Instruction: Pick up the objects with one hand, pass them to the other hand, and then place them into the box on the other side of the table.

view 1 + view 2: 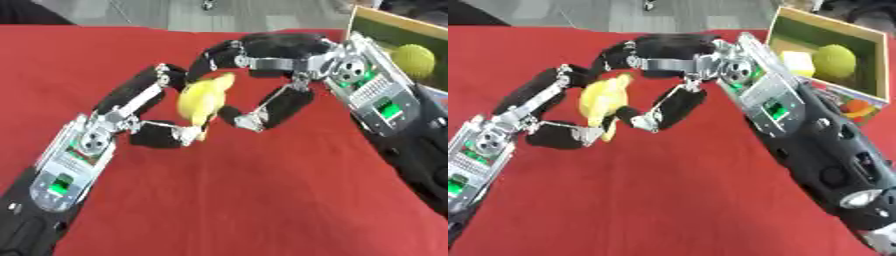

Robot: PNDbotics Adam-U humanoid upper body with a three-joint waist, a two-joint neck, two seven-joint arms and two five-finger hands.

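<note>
The yellow toy [203,100] is up in the air over the red bench [262,200], near the middle. It sits between the two hands. The left hand [144,112] has its fingers and thumb curled round the toy from the left side. The right hand [271,75] curls in from the right, with one finger above the toy and its thumb close by the toy's lower part. I cannot tell if the right hand really grips the toy yet.

This looks like the pass from one hand to the other. To do it well, I think the right hand should close round the toy before the left hand lets go. Then the left hand should open slowly, so the toy does not drop on the bench.

The toy is bright yellow and lumpy, with a narrow bit sticking up at the top. It looks soft, a bit like a banana or a duck.

The box [868,75] waits at the right far corner. A green ball [834,60] and a pale block [797,62] lie inside it.
</note>
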